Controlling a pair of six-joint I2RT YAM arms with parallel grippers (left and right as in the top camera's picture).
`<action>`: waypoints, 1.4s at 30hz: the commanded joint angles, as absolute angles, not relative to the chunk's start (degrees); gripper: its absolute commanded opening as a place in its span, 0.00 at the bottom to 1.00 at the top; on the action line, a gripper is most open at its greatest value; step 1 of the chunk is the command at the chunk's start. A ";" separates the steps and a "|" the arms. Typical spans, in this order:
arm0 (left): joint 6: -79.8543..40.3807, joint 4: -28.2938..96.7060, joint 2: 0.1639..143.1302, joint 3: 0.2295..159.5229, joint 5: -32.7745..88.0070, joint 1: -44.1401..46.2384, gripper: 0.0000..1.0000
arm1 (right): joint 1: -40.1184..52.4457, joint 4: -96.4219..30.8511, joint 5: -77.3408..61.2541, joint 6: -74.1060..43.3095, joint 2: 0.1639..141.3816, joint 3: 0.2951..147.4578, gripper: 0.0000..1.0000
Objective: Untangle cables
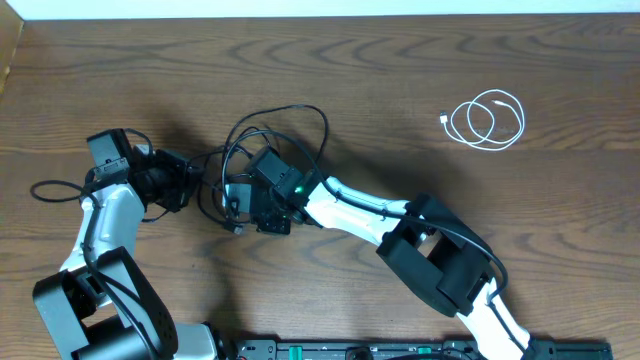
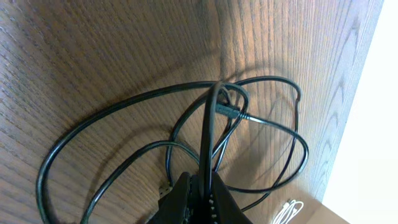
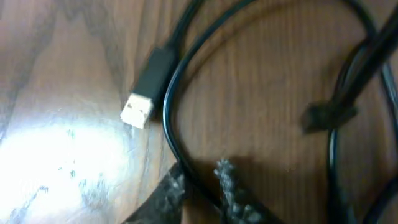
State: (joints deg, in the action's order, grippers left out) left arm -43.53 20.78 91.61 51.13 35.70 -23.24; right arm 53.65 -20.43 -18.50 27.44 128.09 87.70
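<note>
The black cable (image 1: 275, 125) lies in tangled loops at the table's middle left. My left gripper (image 2: 205, 185) is shut on a strand of the black cable (image 2: 208, 130), which rises from the jaws into the loops; overhead, this gripper (image 1: 192, 185) sits at the tangle's left edge. My right gripper (image 3: 202, 177) hovers low over the tangle, jaws narrowly open, with a black strand (image 3: 174, 106) running between the fingers and a gap beside it. A USB plug (image 3: 144, 93) lies just ahead. The white cable (image 1: 487, 120) is coiled apart at the far right.
The right arm (image 1: 400, 225) stretches across the table's near middle from the lower right. The left arm's own thick wire (image 1: 55, 188) loops at the far left. A pale wall edge (image 2: 367, 124) borders the table.
</note>
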 commanded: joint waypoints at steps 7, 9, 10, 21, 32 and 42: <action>-43.79 20.93 91.53 50.74 33.80 -24.43 0.08 | 47.66 -46.15 -16.64 19.79 129.71 95.02 0.07; -43.77 20.93 91.53 50.74 33.80 -24.47 0.08 | 46.33 -47.48 -16.62 16.67 129.71 95.44 0.05; -43.77 20.93 91.53 50.74 33.80 -24.47 0.08 | 45.56 -48.07 -16.62 14.92 129.71 95.48 0.04; -33.95 17.41 91.53 50.74 45.63 -24.45 0.08 | 35.55 -55.42 -14.02 4.40 129.73 95.48 0.01; -28.53 17.10 91.53 50.74 40.60 -24.45 0.08 | 27.62 -58.06 3.49 3.20 129.78 95.46 0.02; -28.73 17.72 91.53 50.74 39.77 -24.40 0.08 | 28.14 -53.39 -4.29 3.27 129.78 95.48 0.07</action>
State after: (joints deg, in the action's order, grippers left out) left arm -29.87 17.63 91.61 51.11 41.10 -24.23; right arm 27.66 -54.48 -3.49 3.88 128.03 96.42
